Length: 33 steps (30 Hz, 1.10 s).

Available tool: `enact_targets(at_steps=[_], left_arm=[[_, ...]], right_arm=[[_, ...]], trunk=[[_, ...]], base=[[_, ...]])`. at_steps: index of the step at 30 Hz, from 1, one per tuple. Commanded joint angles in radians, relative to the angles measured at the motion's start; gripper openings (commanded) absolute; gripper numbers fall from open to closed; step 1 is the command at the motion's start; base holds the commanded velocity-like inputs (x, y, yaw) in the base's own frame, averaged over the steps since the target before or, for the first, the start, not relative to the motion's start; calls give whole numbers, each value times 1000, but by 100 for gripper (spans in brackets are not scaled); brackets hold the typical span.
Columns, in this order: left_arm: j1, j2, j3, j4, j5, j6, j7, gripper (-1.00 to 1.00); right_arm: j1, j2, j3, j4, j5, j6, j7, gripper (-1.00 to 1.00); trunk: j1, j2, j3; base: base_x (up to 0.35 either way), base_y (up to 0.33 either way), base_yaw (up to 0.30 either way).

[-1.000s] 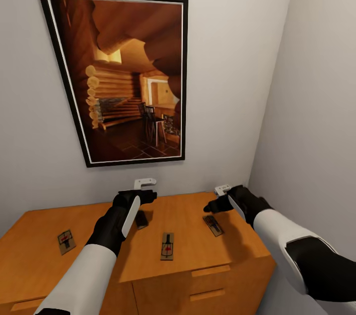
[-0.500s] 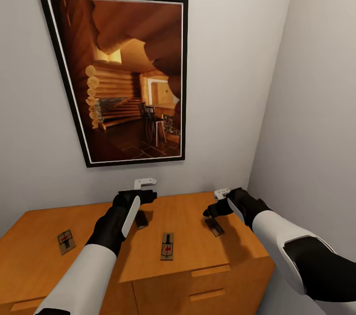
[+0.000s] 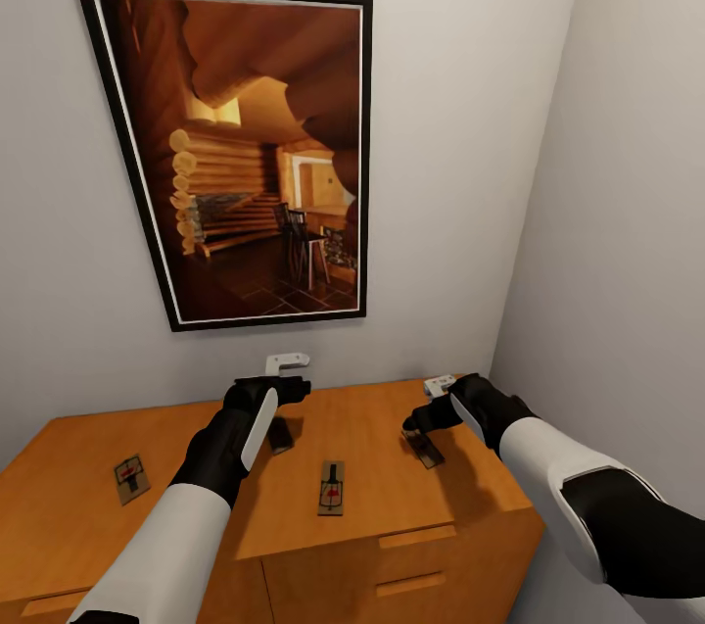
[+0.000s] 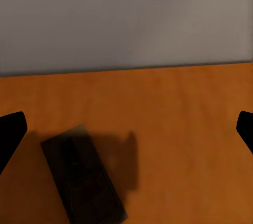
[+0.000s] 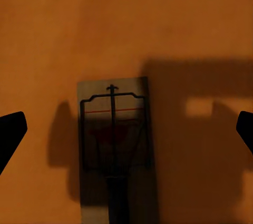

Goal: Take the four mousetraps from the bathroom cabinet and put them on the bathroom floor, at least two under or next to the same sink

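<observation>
Right tool (image 3: 419, 425), fingers spread apart, hovers seemingly just above a mousetrap (image 5: 115, 145) on the cabinet (image 3: 382, 487).

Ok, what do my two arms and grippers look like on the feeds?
Both arms have glossy white forearm shells and black wrists. The left gripper and right gripper are black, each with a small white bracket-like part. In both wrist views the fingertips show as plain black tabs. No cables or markings visible.

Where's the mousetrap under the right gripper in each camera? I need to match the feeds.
Head view: mousetrap lies on the cabinet top, just below the right gripper.
Right wrist view: same mousetrap, centred low, between the fingertips.
Left wrist view: not this one; a different trap lies there.
Shared landmark: the orange-brown cabinet top.
</observation>
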Motion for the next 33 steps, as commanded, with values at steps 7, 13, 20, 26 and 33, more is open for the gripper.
enact_targets(at_steps=[7,13,20,26,33], left_arm=[[-1,0,-1,-1,9,4,8,100],[-1,0,-1,-1,9,4,8,100],[-1,0,-1,-1,9,4,8,100],[-1,0,-1,-1,9,4,8,100],[-1,0,-1,-1,9,4,6,100]], right_arm=[[-1,0,3,-1,4,3,4,100],[-1,0,3,-1,4,4,4,100],[-1,0,3,-1,5,4,1,100],[-1,0,3,-1,7,5,1,100],[-1,0,3,0,6,6,2,100]], trunk=[[0,-2,-2],[0,-2,-2],[0,-2,-2],[0,-2,-2],[0,-2,-2]], base=[[0,0,0],[0,0,0],[0,0,0],[0,0,0],[0,0,0]])
